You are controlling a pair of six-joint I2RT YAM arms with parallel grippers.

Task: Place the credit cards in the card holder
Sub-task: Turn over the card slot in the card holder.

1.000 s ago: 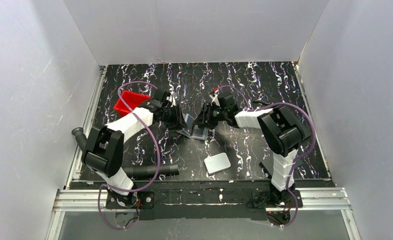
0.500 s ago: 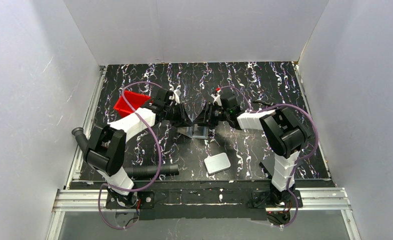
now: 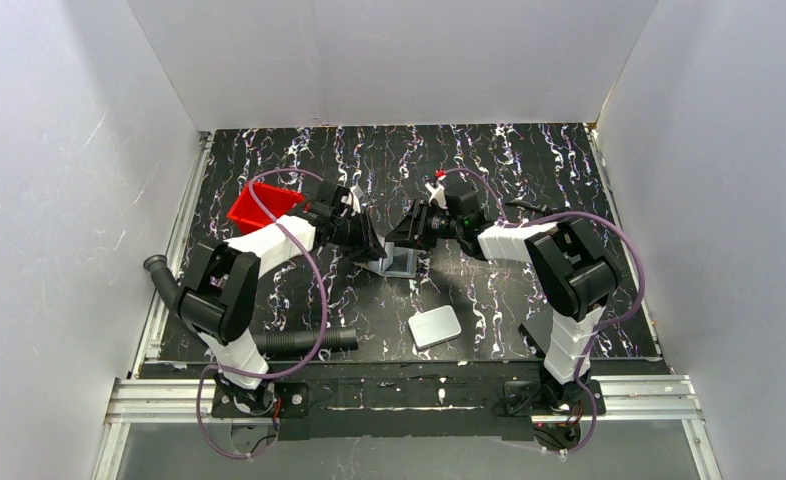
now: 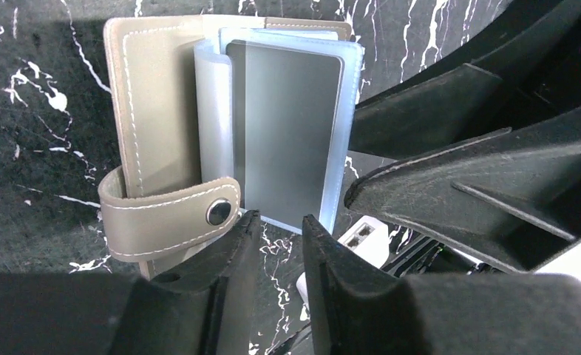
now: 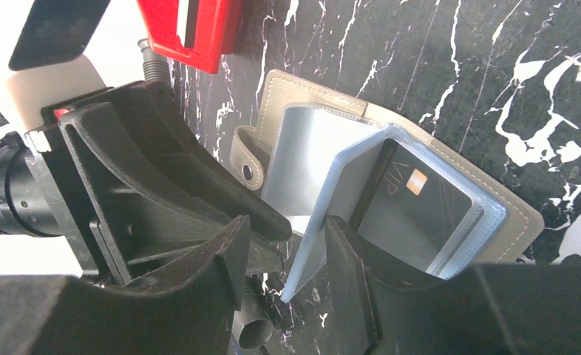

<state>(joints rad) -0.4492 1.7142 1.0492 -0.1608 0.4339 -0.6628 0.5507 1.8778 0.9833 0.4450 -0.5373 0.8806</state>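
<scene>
The card holder (image 3: 399,265) lies open mid-table, a beige pouch (image 4: 154,111) with a snap strap and clear sleeves. One sleeve holds a grey credit card (image 4: 287,126). A dark card with a chip (image 5: 413,203) sits in another sleeve. My left gripper (image 4: 276,222) hovers at the holder's near edge beside the strap, its fingers a narrow gap apart with only table between them. My right gripper (image 5: 291,251) is open. A raised clear sleeve leaf (image 5: 313,251) stands between its fingers, leaning against the right one. Both grippers meet over the holder, left (image 3: 377,248) and right (image 3: 406,240).
A red tray (image 3: 262,205) stands behind my left arm, with something pale standing in it (image 5: 186,22). A white rounded slab (image 3: 435,327) lies toward the front. A black tube (image 3: 299,342) rests along the front left edge. White walls enclose the table.
My left gripper has moved right, up to the holder's edge, and its fingers have come closer together. The right gripper has risen slightly over the holder.
</scene>
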